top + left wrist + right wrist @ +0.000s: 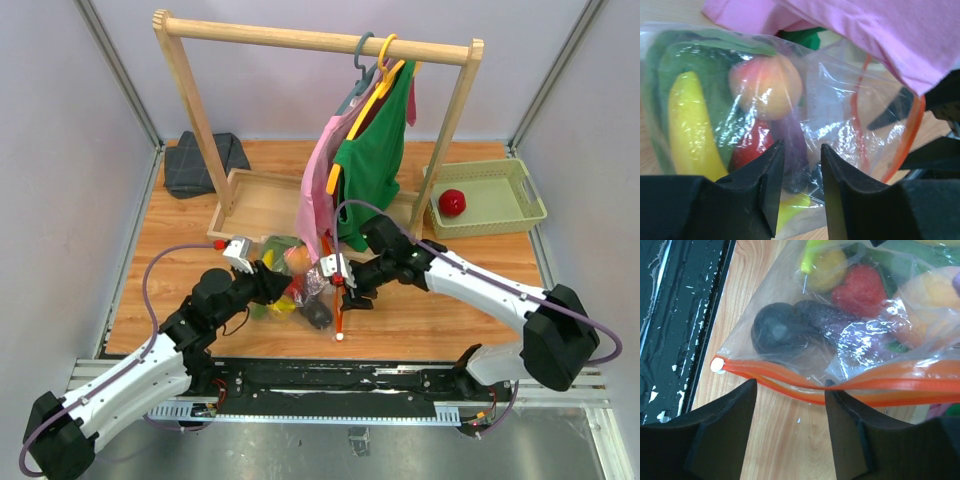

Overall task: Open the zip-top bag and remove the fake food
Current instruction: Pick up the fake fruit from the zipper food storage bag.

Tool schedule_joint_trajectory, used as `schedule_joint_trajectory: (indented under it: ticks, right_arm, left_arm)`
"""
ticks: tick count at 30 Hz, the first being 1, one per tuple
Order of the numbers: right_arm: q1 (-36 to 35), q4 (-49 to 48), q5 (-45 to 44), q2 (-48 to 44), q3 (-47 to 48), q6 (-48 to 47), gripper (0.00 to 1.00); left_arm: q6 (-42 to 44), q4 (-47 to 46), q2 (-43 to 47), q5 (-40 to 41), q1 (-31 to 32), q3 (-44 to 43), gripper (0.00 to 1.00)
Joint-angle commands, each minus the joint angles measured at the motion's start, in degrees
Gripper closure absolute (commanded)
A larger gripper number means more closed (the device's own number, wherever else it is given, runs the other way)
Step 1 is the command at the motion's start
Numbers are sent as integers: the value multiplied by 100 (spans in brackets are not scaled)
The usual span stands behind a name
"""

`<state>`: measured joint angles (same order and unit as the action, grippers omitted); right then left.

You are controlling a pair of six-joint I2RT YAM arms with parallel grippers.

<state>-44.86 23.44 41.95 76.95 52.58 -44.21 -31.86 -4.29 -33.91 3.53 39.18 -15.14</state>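
I am looking down on a wooden table (460,310) boxed in by pale grey walls (60,120), with a black metal rail (330,385) running along the near edge. A wooden clothes rack (310,38) is standing at the back over a shallow wooden tray (255,200), and a pink shirt (318,190) and a green shirt (375,165) are hanging from it. A dark folded cloth (200,162) is lying in the back left corner. A green basket (520,200) at the right is holding a red ball (452,202).

The clear plastic bag (295,285) is lying on the table in front of the rack, between the two arms, with the toy food (766,87) inside it: a banana (690,125), a peach and red and dark pieces. Its orange zip strip (865,387) is facing the right arm, with the white slider (717,364) at the near end.

The left gripper (802,147) is moving over the bag with its fingers partly closed and plastic showing between them; I cannot tell if they are gripping it. The right gripper (790,387) is hovering with fingers spread, holding nothing, the strip crossing just beyond its tips.
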Motion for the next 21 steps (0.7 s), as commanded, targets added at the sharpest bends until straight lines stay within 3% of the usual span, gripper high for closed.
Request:
schedule_joint_trajectory:
  ticks: [1,6,10,21]
  right_arm:
    - [-64,-320,249,278,58,-391,45]
    - [-114,-656,580,380,-52,-316,49]
    - [-253,-1067,514,392,-342,-200,49]
    - [-520,-1598,278,679,-560,-176,47]
  left_arm:
    - [143,-596,34,-823,-7,153,65]
    - [-125,-1308,-241,-1623,-2,447,77]
    - [-272,-1694,-638,-1949,-7,586,79]
    - [-137,-1706,-1435,-2181,9,428,82]
